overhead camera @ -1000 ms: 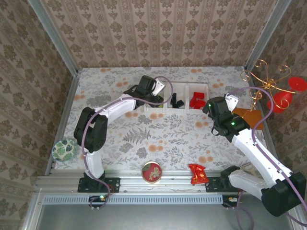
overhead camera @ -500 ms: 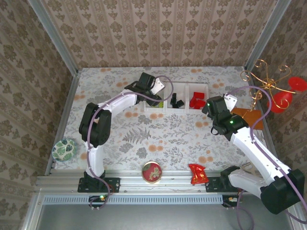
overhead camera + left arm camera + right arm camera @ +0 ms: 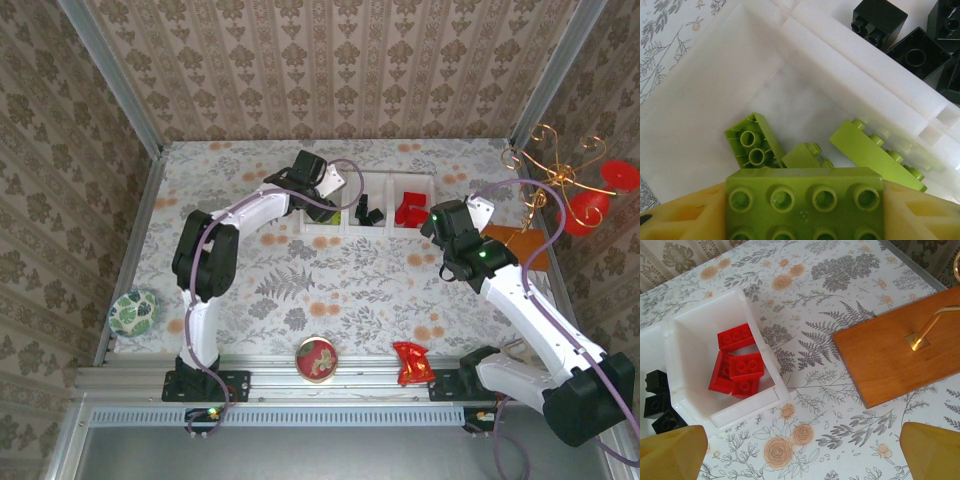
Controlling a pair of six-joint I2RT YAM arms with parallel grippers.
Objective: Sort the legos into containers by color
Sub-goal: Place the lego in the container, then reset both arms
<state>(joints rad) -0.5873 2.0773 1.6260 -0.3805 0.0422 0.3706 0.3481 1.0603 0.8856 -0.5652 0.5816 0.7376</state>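
Observation:
My left gripper (image 3: 805,212) is shut on a lime-green lego (image 3: 805,197), its studs facing the camera between the yellow fingers (image 3: 682,215). It hangs over the left compartment of the white containers tray (image 3: 865,65), where three green legos (image 3: 752,142) lie. Black legos (image 3: 917,50) sit in the middle compartment. In the top view the left gripper (image 3: 320,203) is at the left end of the tray (image 3: 380,176). My right gripper (image 3: 802,455) is open above bare table, just beside the right compartment with its red legos (image 3: 740,365).
An orange board (image 3: 895,350) carrying a gold wire stand (image 3: 570,185) lies right of the right gripper. A round red-topped tin (image 3: 317,358) and a red wrapper (image 3: 411,362) sit at the near edge. A green patterned disc (image 3: 133,312) rests at the left.
The left arm's elbow has swung toward the tray while its gripper stays over the left compartment, still holding the green lego. The right arm has barely shifted.

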